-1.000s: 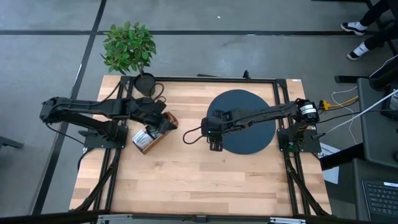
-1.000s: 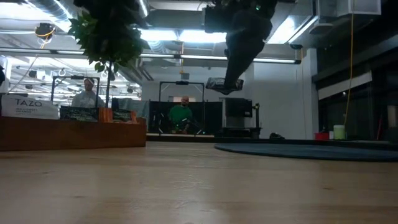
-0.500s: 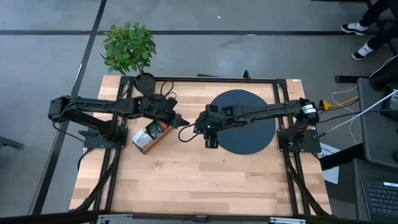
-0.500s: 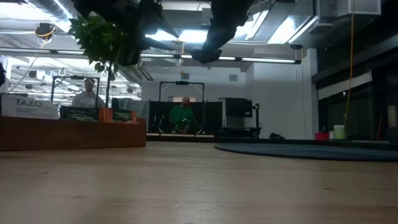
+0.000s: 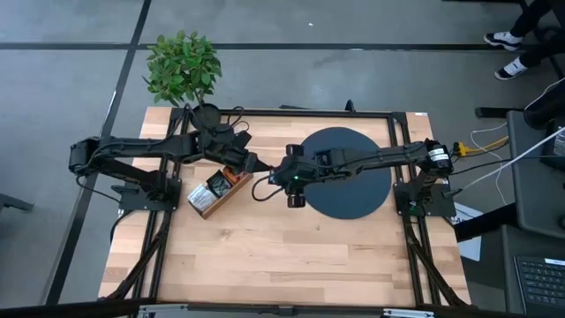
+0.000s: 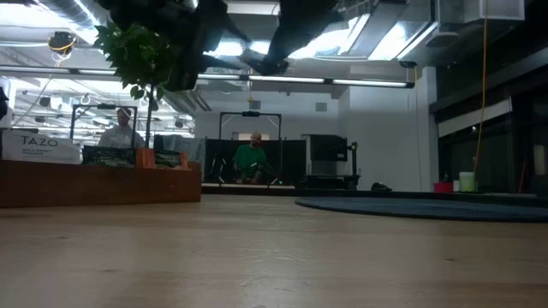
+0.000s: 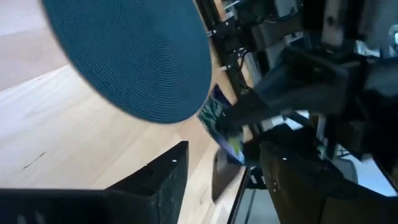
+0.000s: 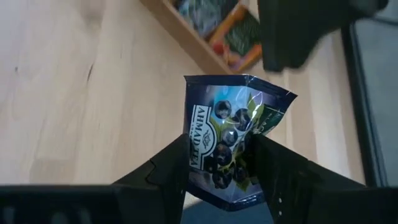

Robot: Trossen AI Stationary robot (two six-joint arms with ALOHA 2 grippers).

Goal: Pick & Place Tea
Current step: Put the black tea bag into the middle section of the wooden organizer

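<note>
High view, table (image 5: 291, 256): a pale wooden top is seen from above inside a dark frame; a potted plant (image 5: 183, 66) stands at its far left corner; a large dark round mat (image 5: 353, 177) lies right of centre.
High view, box: a brown wooden box (image 5: 214, 190) filled with tea sachets is set on the table left of centre, just beside the left arm's wrist.
High view, arms: the left gripper (image 5: 250, 164) and the right gripper (image 5: 275, 175) are brought nearly tip to tip between the box and the mat, above bare wood; the sachet itself cannot be made out here.
Low view: the box is seen at the left edge of the table with sachets (image 6: 145, 158) standing in it; the mat is seen as a thin dark line on the right; both arms hang as dark shapes at the top; two people are seated in the room behind.
Left wrist view: the left gripper's own fingers (image 7: 165, 180) are spread apart with nothing between them; just beyond them a dark blue tea sachet (image 7: 219, 127) is gripped by the other arm's fingers; the mat lies behind.
Right wrist view: the dark blue tea sachet (image 8: 227, 140) is clenched upright between the right gripper's fingers (image 8: 177, 165), its printed face turned to the camera; the box with its sachets lies beyond, and the left arm is seen as a dark shape next to it.
</note>
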